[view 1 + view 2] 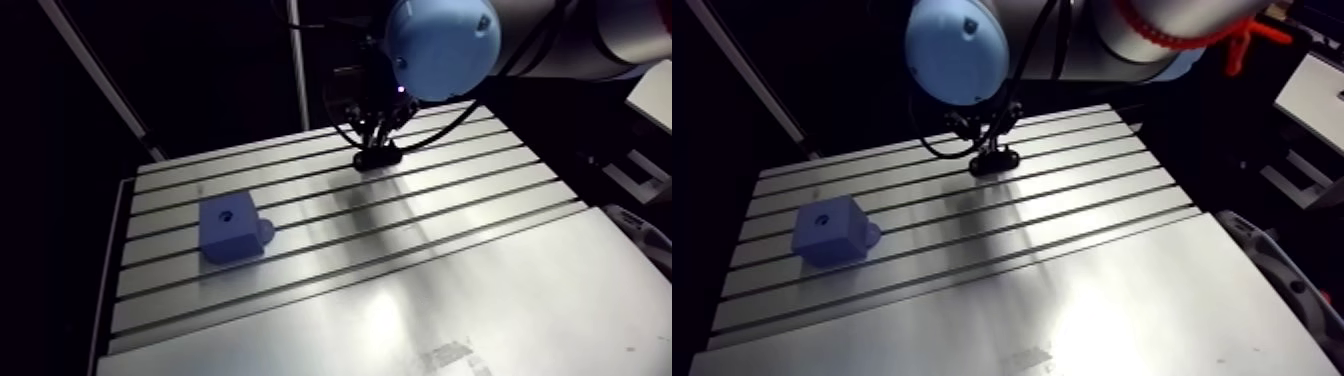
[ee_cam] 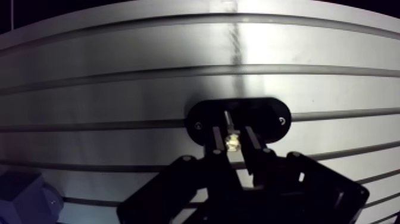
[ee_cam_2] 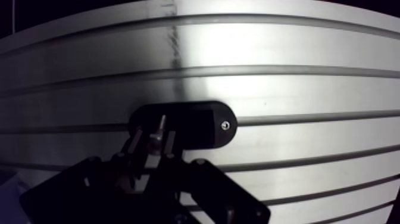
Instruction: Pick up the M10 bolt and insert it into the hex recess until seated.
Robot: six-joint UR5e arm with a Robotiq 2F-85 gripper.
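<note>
Gripping: cannot tell. The jaws sit close on either side of the bolt, but the wrist view is too dark there to say whether they are clamped on it or just clear.
Gripper (image 1: 378,145): down low at the black holder (image 2: 238,119), tip over the holder's middle, pointing straight down at the table.
Bolt (image 2: 231,140): at the gripper's fingertips above the holder. Its bright top end is at the gripper tip and a thin pale shank points down.
Holder: flat black oval plate lying on the table (image 1: 450,300), straddling one slot. There is a small screw (image 2: 281,121) near each rounded end.
Blue block (image 1: 232,226): on the table well apart from the holder, several slots away on the camera side. It sits flat with its top face up, and nothing touches it.
Opening (image 1: 227,212): small dark hole in the block's top face. Its outline is too small to read as hex or round, and it looks unfilled.
Boss (image 1: 265,232): short rounded stub on the block's side, on the side facing the holder.
Table: slotted aluminium, with the slots running parallel past both holder and block. A bright glare patch lies beyond the holder in the wrist view.
</note>
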